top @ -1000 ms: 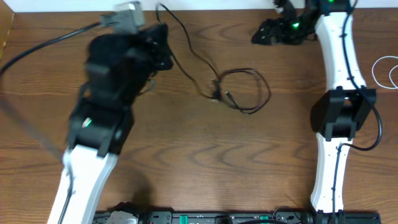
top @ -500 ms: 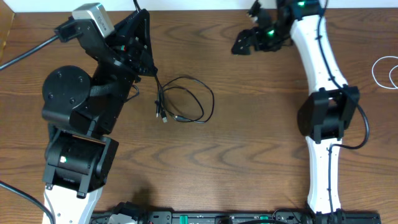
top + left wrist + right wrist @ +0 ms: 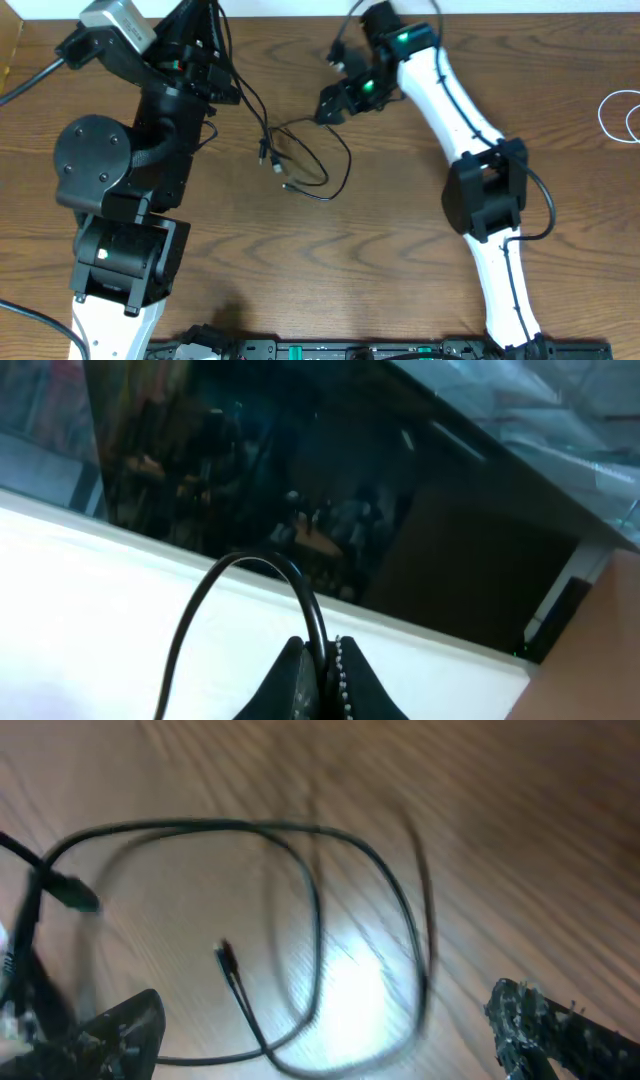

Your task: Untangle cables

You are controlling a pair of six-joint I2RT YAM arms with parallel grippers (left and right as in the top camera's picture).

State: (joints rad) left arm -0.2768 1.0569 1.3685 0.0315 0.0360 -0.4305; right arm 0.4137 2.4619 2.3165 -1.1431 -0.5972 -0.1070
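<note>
Tension seems the aim: your left tool (image 3: 322, 660) is clamped on the black cable (image 3: 230, 823) near the worktop's (image 3: 400, 250) far-left corner, holding one end up so its loop toward the far edge spreads. Your right tool (image 3: 333, 100) hovers over that loop, fingers wide, empty. The white cable (image 3: 602, 112) is cut off at the right edge.

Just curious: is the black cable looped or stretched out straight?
Looped: the black cable, gripped by the left end effector, overlaps itself on the table.
</note>
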